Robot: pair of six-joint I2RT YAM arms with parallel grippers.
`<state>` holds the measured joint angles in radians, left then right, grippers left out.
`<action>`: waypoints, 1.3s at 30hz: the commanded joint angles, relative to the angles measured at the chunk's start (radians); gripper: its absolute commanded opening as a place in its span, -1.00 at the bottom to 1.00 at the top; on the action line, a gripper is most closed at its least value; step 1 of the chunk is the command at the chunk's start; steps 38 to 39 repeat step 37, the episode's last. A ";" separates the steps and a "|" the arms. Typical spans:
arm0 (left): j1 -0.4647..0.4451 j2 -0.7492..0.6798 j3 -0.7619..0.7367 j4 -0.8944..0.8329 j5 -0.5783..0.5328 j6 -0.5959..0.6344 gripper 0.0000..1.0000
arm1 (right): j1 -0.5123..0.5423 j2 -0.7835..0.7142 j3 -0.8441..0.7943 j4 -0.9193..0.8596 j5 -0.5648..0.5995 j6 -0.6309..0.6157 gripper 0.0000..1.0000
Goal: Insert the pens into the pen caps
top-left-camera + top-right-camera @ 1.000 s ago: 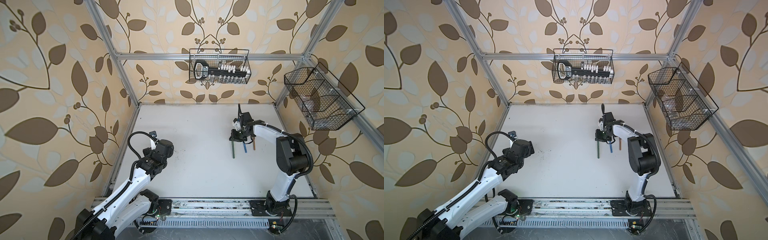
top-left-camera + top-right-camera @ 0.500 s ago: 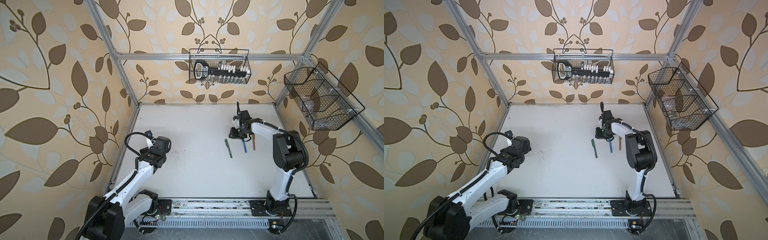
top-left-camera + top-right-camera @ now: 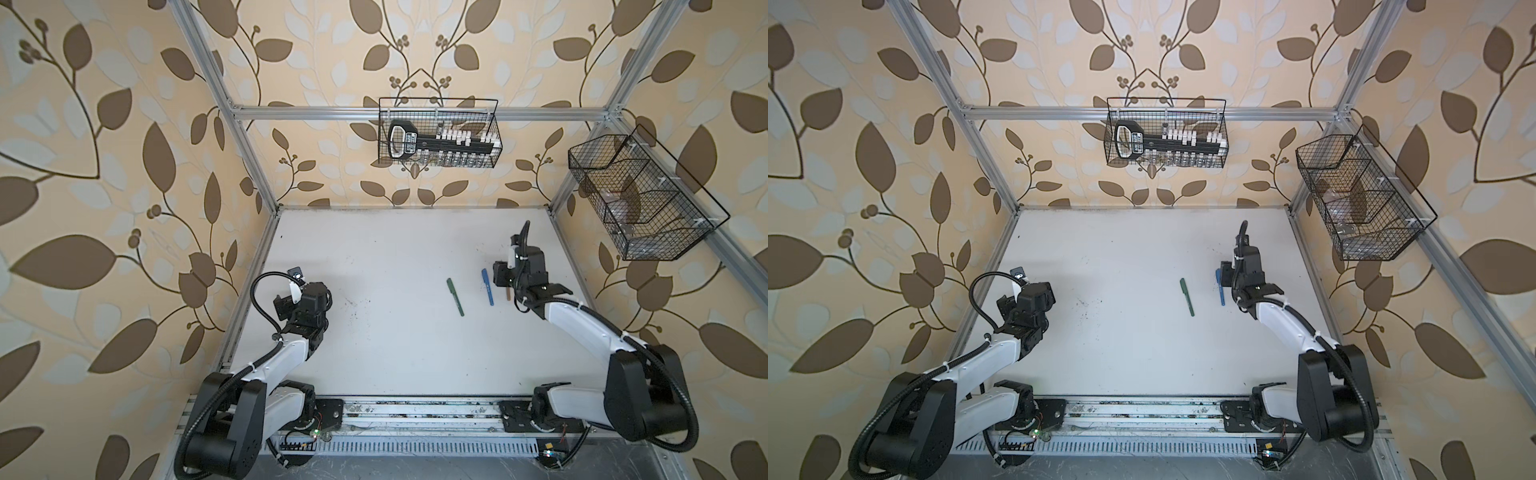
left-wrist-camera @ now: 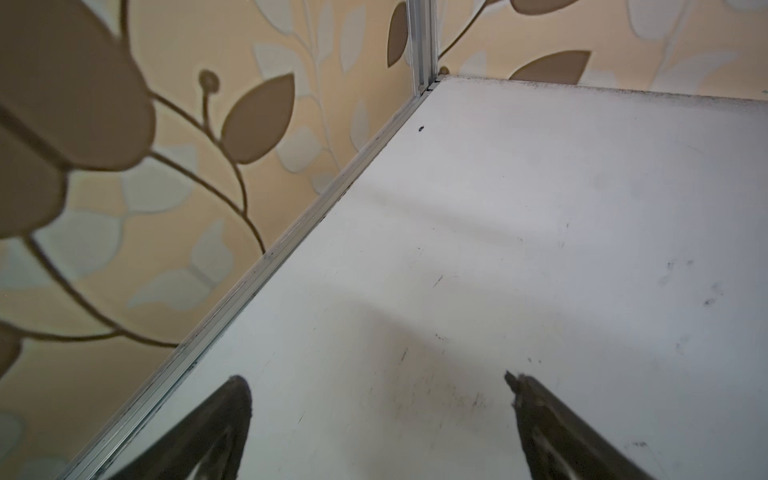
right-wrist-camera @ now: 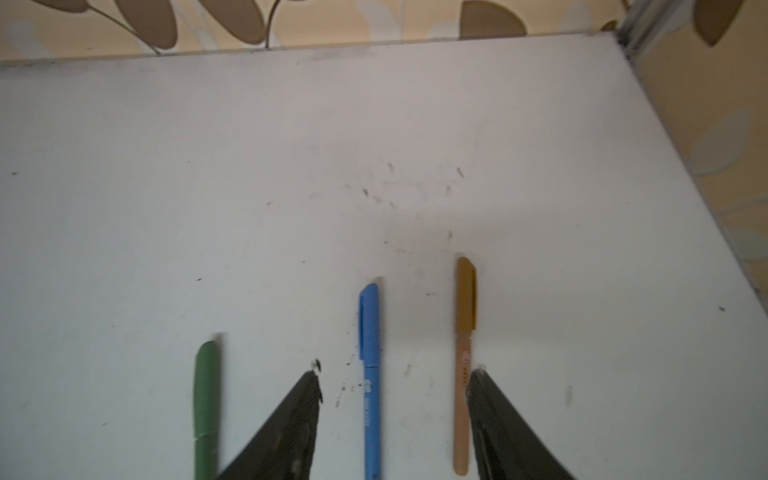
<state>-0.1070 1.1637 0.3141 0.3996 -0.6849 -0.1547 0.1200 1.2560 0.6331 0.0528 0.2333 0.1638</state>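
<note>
The blue pen (image 5: 370, 374) lies untouched between the parted right fingers (image 5: 291, 428); left fingers (image 4: 216, 428) gape too.

Our left arm (image 3: 286, 353) sits bent at the lower left in both top views, the left gripper (image 4: 378, 382) spread wide. Our right arm (image 3: 582, 328) stretches toward centre right, the right gripper (image 5: 397, 374) parted, clasping nothing.
</note>
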 commanded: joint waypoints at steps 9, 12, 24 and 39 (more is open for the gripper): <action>0.132 0.229 0.029 0.347 0.388 0.041 0.98 | -0.053 0.067 -0.383 0.835 0.071 -0.131 0.18; 0.132 0.283 -0.014 0.456 0.336 0.015 0.98 | -0.039 0.034 -0.482 0.959 0.070 -0.137 0.24; 0.127 0.331 0.043 0.393 0.358 0.042 0.98 | -0.084 0.082 -0.452 0.948 -0.111 -0.162 1.00; 0.127 0.324 0.046 0.377 0.358 0.038 0.98 | -0.103 0.086 -0.443 0.934 -0.153 -0.155 1.00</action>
